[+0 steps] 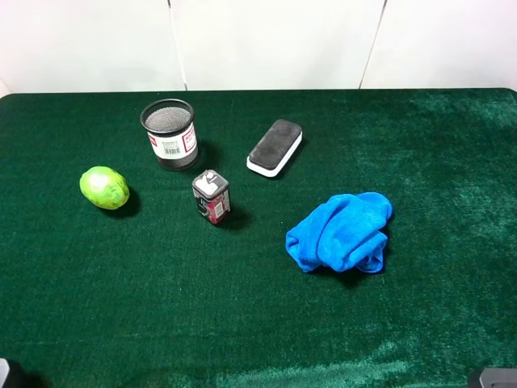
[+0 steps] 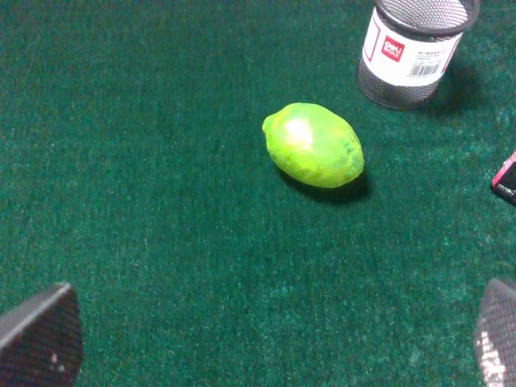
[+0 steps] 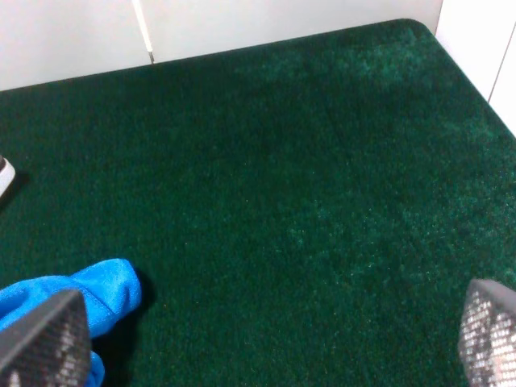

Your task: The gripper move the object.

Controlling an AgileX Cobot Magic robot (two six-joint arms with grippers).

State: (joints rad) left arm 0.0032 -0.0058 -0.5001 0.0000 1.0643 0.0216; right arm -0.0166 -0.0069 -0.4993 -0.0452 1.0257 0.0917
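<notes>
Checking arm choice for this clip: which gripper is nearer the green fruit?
Left. The left gripper has the green fruit just ahead, jaws open; the right gripper sits by the blue cloth, far from it.

- Left gripper (image 2: 268, 337): both fingers (image 2: 40, 337) are dark grey to black, matte, with rounded tips.
- The far-side left pad (image 2: 497, 332) has a fine cross-hatched grip texture with pale specks.
- Right gripper (image 3: 266, 339): fingers (image 3: 44, 339) in the same dark finish, knurled with a light-grey speckle.
- Exterior high view: only dark grey slivers of the left arm (image 1: 5, 373) and right arm (image 1: 494, 377) show. No markings legible.
</notes>
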